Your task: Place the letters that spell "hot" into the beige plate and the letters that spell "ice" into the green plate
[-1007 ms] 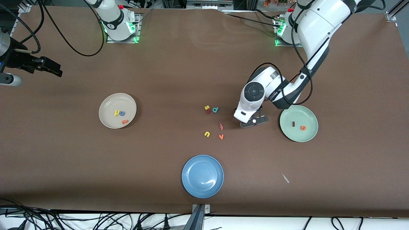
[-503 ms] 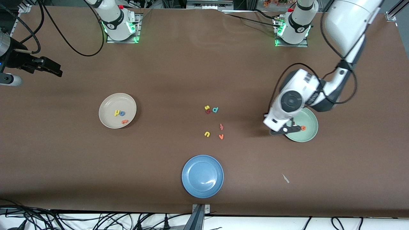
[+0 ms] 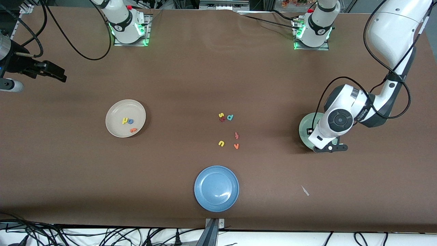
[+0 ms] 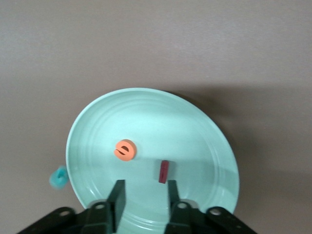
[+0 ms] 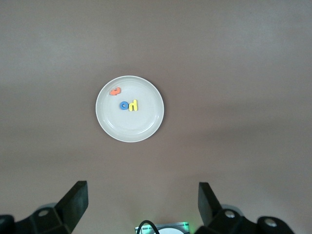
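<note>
1. Mint-green plate (image 4: 204,146): it sits on the brown desk (image 3: 170,85) toward the left arm's end, mostly covered by the left arm in the front view.
2. In the green plate lie the orange e (image 4: 125,149) and the dark red i (image 4: 164,171), near each other but apart.
3. The teal c (image 4: 59,177) shows just outside the green plate's rim, not in the plate; whether it rests on the desk cannot be told.
4. The left hand (image 4: 144,192) hangs over the green plate, its fingers (image 4: 117,194) spread apart and gripping nothing.
5. The beige plate (image 3: 116,112) lies toward the right arm's end of the desk. It holds the yellow h (image 3: 125,120) touching the blue o (image 3: 130,121), with the orange t (image 3: 133,130) just nearer the front camera.
6. The right hand (image 5: 141,204) waits high over the desk at the right arm's end, fingers wide apart and empty.
7. Mid-desk lie loose letters: a yellow s (image 3: 221,115), a teal d (image 3: 230,117), a yellow u (image 3: 221,143) and an orange v (image 3: 236,146).
8. A blue plate (image 3: 216,188) sits nearest the front camera.
</note>
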Robot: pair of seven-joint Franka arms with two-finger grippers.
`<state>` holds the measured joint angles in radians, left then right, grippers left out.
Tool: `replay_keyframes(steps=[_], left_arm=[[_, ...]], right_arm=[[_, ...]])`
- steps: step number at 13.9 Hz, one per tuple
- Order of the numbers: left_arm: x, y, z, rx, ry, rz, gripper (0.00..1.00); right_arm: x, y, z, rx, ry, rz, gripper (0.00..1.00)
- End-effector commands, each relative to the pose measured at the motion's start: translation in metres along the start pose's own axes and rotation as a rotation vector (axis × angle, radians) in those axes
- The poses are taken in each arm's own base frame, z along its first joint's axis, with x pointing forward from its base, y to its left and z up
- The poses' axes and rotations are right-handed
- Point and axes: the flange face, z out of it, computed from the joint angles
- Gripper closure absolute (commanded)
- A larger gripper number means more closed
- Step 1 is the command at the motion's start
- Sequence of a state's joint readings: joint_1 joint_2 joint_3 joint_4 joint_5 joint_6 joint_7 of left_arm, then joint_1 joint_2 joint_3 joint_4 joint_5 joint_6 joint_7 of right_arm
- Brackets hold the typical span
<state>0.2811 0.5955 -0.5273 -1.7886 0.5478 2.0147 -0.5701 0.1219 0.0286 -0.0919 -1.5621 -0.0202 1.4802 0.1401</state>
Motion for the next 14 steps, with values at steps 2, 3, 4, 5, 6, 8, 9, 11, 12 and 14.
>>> replay_keyframes(steps=[2,3,4,5,6,8,9,11,12,14], left_arm=[[0.003,-0.001,-0.03,0.017,0.056,-0.001,0.0],[0.003,0.001,-0.033,0.013,0.06,-0.002,0.0],[0.005,0.0,-0.037,0.009,0.067,-0.005,0.0],[0.006,0.0,-0.04,0.007,0.072,-0.005,0.0],[0.011,-0.003,-0.046,0.002,0.085,-0.014,0.0],[0.013,-0.013,-0.046,0.002,0.085,-0.013,0.0],[0.016,-0.025,-0.042,0.003,0.078,0.016,0.0],[0.018,-0.04,-0.043,-0.003,0.075,0.057,0.0],[0.018,-0.044,-0.043,-0.003,0.074,0.068,0.0],[0.018,-0.059,-0.042,0.0,0.069,0.105,0.0]], right_arm=[[0.0,0.002,-0.005,0.017,-0.002,-0.006,0.0],[0.0,0.002,-0.006,0.017,-0.001,-0.006,0.0],[0.0,0.002,-0.005,0.017,-0.002,-0.006,0.0],[0.0,0.002,-0.005,0.017,-0.002,-0.006,0.0],[0.0,0.003,-0.005,0.017,-0.002,-0.004,0.0],[0.0,0.002,-0.005,0.017,-0.002,-0.006,0.0],[0.0,0.003,-0.005,0.017,-0.002,-0.004,0.0],[0.0,0.003,-0.005,0.017,-0.002,-0.004,0.0],[0.0,0.002,-0.005,0.017,-0.002,-0.006,0.0],[0.0,0.003,-0.005,0.017,-0.002,-0.004,0.0]])
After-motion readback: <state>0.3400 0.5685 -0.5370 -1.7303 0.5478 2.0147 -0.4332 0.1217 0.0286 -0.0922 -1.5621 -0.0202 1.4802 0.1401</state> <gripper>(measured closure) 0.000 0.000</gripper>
